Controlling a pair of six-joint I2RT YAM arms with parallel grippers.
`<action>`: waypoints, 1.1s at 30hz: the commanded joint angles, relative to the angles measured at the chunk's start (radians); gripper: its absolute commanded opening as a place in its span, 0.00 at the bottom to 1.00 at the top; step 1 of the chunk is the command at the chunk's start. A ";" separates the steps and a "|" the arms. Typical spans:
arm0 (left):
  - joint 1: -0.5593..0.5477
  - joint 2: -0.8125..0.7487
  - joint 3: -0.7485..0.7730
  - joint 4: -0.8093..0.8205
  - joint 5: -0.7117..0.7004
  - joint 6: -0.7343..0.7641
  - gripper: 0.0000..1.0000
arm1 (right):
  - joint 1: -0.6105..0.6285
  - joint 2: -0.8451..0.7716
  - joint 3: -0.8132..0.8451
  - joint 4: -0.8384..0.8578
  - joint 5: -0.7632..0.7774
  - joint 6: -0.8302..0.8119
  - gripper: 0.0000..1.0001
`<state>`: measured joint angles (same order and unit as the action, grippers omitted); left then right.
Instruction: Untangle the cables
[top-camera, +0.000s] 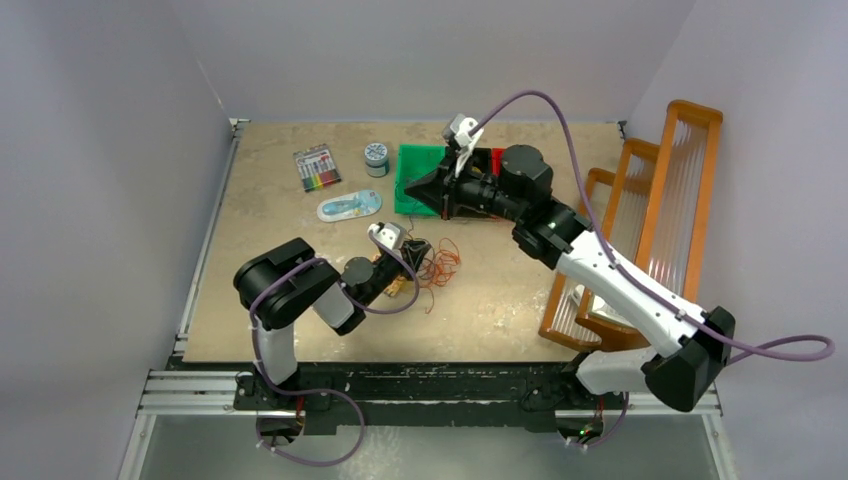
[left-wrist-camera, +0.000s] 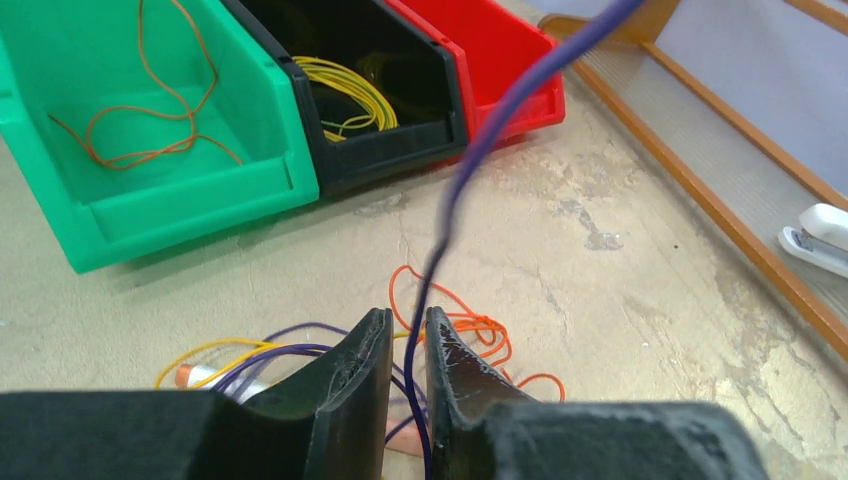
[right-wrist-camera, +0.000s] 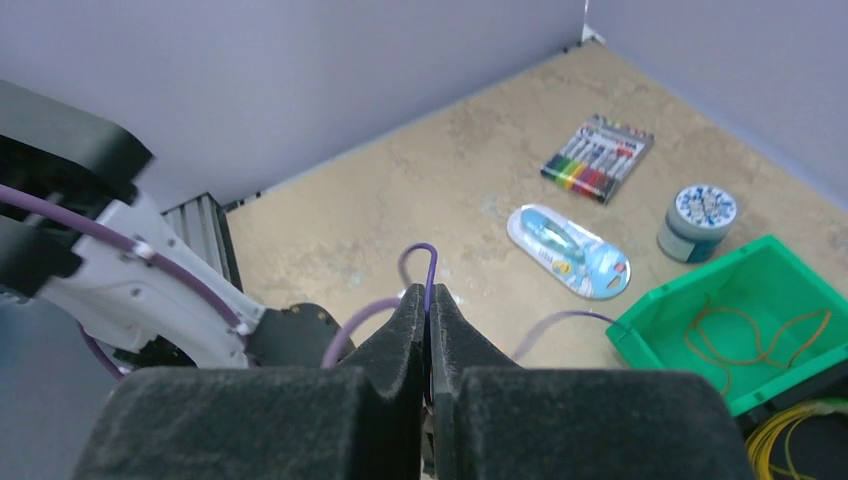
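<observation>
- Progress, by my reckoning about midway: one orange cable (left-wrist-camera: 150, 150) lies loose in the green bin (left-wrist-camera: 190, 215), and a yellow coil (left-wrist-camera: 350, 95) sits in the black bin (left-wrist-camera: 390, 165). Too little of the red bin (left-wrist-camera: 500, 60) shows to tell what it holds.
- Left to do: a tangle (left-wrist-camera: 470, 325) of orange, yellow and purple strands lies on the counter (left-wrist-camera: 620, 300), on the near side of the bins.
- Purple cable (left-wrist-camera: 470, 160): rises out of the tangle and off the top of the left wrist view, bending, with some slack.
- Your right gripper (right-wrist-camera: 428, 300): clenched on a loop of purple cable, held up above the counter by the bins.
- Your left gripper (left-wrist-camera: 408, 325): jaws nearly together, purple cable running through the slit. It is not pinched.
- Both wrist views give the bin contents; the left alone gives the strand between the jaws. Overhead, the tangle is only a reddish scribble beside the left gripper, and the purple is too fine to trace.
- Right wrist view alone shows the loop poking above its fingers, with a marker pack (right-wrist-camera: 598, 158) and a tin (right-wrist-camera: 698, 222) beyond.
</observation>
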<state>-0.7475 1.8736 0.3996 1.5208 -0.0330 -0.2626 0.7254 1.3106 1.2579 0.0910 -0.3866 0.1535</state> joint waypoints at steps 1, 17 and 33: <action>-0.004 0.020 0.002 0.200 0.011 -0.025 0.16 | -0.001 -0.061 0.075 0.024 0.006 -0.010 0.00; -0.003 0.026 -0.075 0.200 0.004 -0.048 0.09 | -0.002 -0.197 0.139 0.027 0.374 -0.171 0.00; -0.003 0.042 -0.093 0.200 0.007 -0.059 0.09 | -0.008 -0.210 0.277 0.062 0.669 -0.335 0.00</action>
<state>-0.7475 1.9011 0.3157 1.5211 -0.0330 -0.3038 0.7235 1.1294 1.4761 0.0841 0.1734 -0.1242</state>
